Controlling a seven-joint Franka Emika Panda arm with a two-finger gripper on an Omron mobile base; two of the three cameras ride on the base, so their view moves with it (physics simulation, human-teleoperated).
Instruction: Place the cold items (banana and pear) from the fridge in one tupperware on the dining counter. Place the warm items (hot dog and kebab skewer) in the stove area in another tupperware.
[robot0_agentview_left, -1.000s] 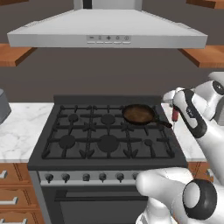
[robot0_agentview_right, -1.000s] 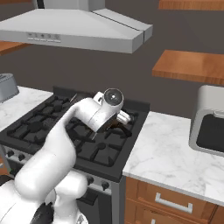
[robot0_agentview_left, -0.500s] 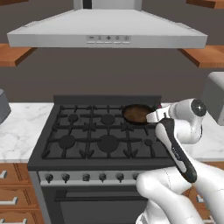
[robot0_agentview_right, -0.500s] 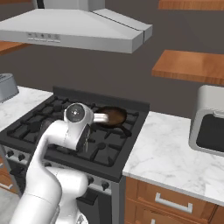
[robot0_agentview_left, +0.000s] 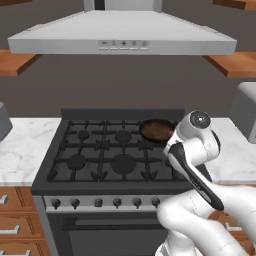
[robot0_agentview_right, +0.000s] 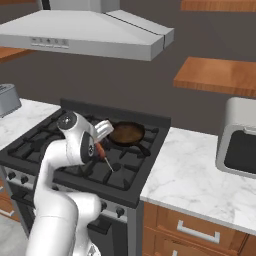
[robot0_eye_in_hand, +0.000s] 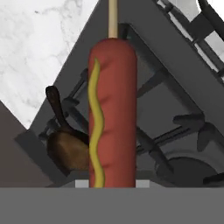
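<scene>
My gripper (robot0_agentview_right: 102, 139) is shut on the hot dog (robot0_eye_in_hand: 111, 113), a red sausage with a wavy yellow mustard line and a wooden stick out of its far end. In the right base view the hot dog (robot0_agentview_right: 100, 149) hangs under the hand with its stick pointing down and right, just above the stove's (robot0_agentview_right: 60, 150) front right burners. The white arm is folded over the stove (robot0_agentview_left: 100, 155) on its right side, and its wrist hides the hand in the left base view.
A dark frying pan (robot0_agentview_left: 156, 130) sits on the back right burner, also seen as pan (robot0_agentview_right: 126, 133) and pan (robot0_eye_in_hand: 65, 151). A range hood (robot0_agentview_left: 120, 37) hangs above. White marble counters flank the stove, with a grey appliance (robot0_agentview_right: 241, 142) on the right one.
The arm has swung in from the stove's right edge and folded back over the front burners. The hot dog came along in the shut gripper.
</scene>
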